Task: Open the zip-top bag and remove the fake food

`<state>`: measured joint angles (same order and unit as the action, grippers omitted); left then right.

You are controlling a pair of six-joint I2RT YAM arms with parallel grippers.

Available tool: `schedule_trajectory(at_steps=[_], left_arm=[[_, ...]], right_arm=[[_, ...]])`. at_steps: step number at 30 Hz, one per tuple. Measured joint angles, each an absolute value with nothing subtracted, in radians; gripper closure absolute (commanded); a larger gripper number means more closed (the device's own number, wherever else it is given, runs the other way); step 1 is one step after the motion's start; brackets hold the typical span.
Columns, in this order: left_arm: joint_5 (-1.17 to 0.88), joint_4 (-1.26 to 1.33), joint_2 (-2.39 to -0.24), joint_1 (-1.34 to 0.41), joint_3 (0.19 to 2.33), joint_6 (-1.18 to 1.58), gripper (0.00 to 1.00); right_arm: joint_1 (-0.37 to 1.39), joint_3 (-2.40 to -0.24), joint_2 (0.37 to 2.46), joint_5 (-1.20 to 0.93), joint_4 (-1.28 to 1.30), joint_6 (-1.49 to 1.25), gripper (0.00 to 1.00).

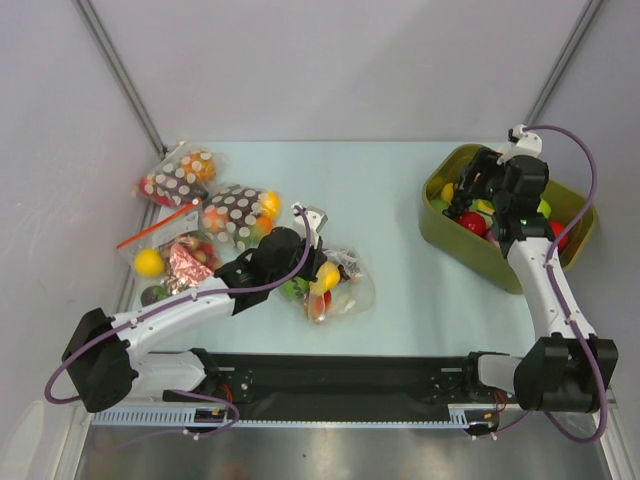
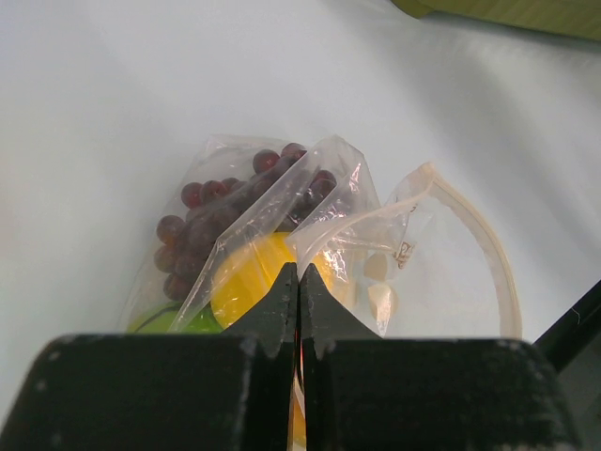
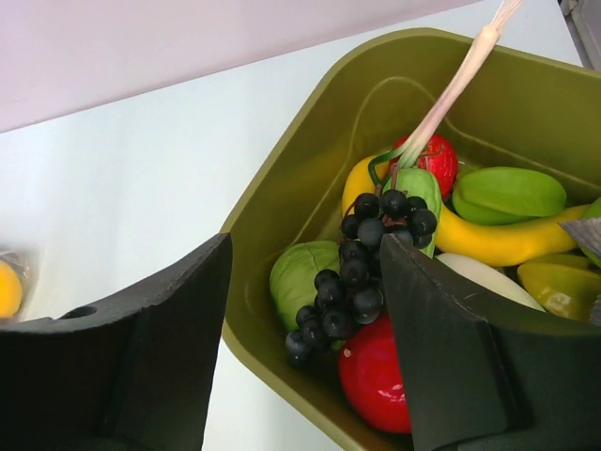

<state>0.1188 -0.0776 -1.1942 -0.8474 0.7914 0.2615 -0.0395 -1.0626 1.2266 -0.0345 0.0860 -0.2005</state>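
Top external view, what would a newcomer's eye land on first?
The olive bin at the far right, heaped with bright toy fruit, with the right jaws open above it. Then the clear zip-top bag near the middle, fake food inside, pinched in the shut left jaws.

My left gripper [image 2: 299,277] is matt black, faintly grainy plastic. The zip-top bag [image 2: 343,202] is clear, crinkly, glossy film. Its grape bunch [image 2: 199,230] looks smooth and shiny. The olive bin [image 3: 282,188] is smooth, satin plastic; the table [image 1: 390,200] pale and matt.
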Motion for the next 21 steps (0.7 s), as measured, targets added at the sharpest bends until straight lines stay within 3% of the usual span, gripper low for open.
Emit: schedule_trajectory(at_steps=[9, 21], left_arm=[[0.101, -0.077, -1.196, -0.847, 0.791, 0.262, 1.00], [0.102, -0.078, -1.210, -0.847, 0.794, 0.262, 1.00]], right_arm=[[0.011, -1.063, 1.067, -0.125, 0.123, -0.207, 0.32], [0.501, -0.898, 0.902, -0.278, 0.203, -0.256, 0.43]])
